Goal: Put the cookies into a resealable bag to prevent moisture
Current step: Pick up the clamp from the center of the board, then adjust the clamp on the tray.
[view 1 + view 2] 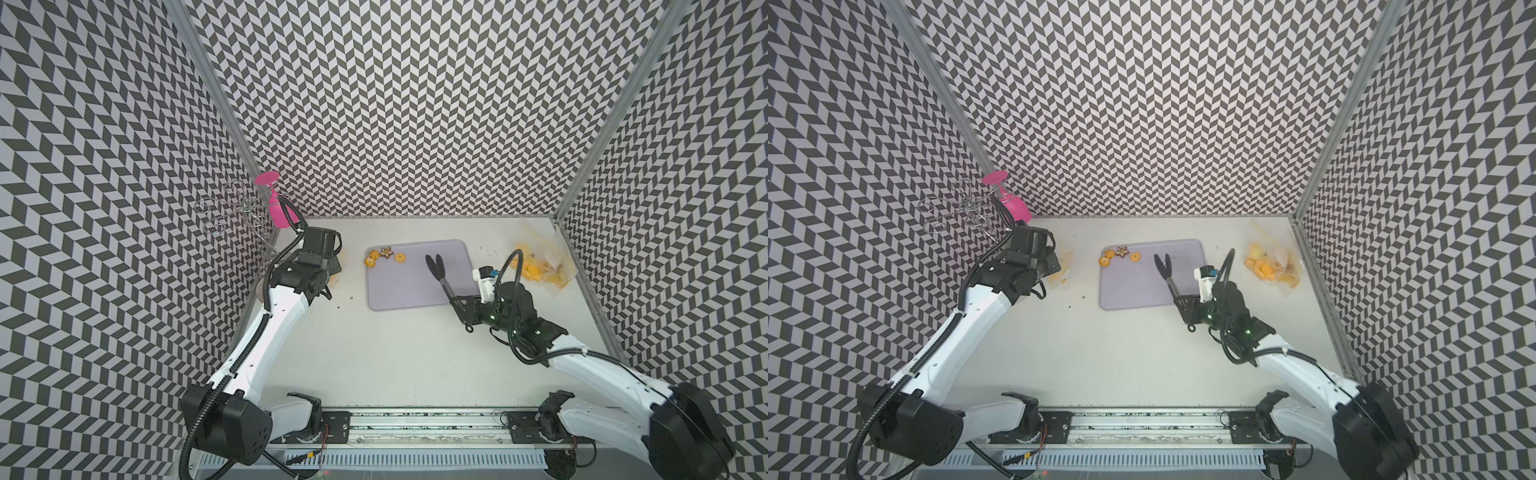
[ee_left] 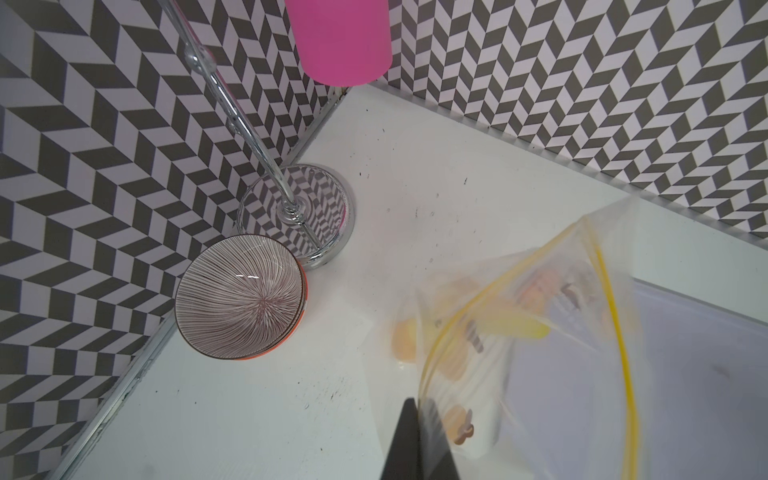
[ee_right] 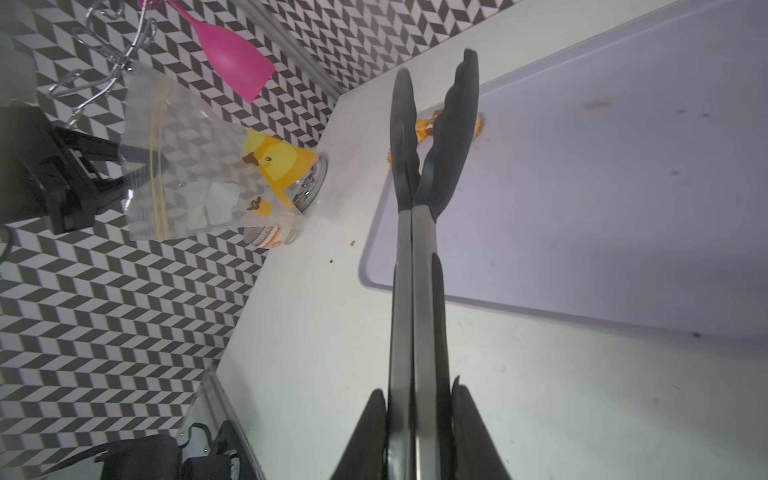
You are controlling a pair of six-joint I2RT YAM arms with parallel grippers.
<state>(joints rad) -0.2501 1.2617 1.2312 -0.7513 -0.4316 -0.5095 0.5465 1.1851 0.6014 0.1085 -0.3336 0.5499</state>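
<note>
Several orange-yellow cookies [image 1: 386, 252] [image 1: 1122, 251], one with a brown star top, lie at the far left corner of the lilac tray [image 1: 407, 291] [image 1: 1133, 291]. My right gripper [image 3: 417, 395] [image 1: 465, 309] is shut on the handles of black-tipped tongs [image 3: 415, 232] [image 1: 440, 274]. The tongs reach over the tray, tips close together with nothing between them, short of the cookies [image 3: 424, 126]. My left gripper [image 2: 419, 405] is shut on the edge of a clear resealable bag [image 2: 540, 332] [image 3: 187, 174] with a yellow zip and chick prints, held up left of the tray.
A pink glass [image 1: 276, 203] hangs on a chrome rack [image 1: 245, 208] in the back left corner, its base [image 2: 297, 212] next to a striped bowl [image 2: 241, 297]. Another clear bag with yellow contents [image 1: 536, 266] lies at the back right. Patterned walls enclose three sides.
</note>
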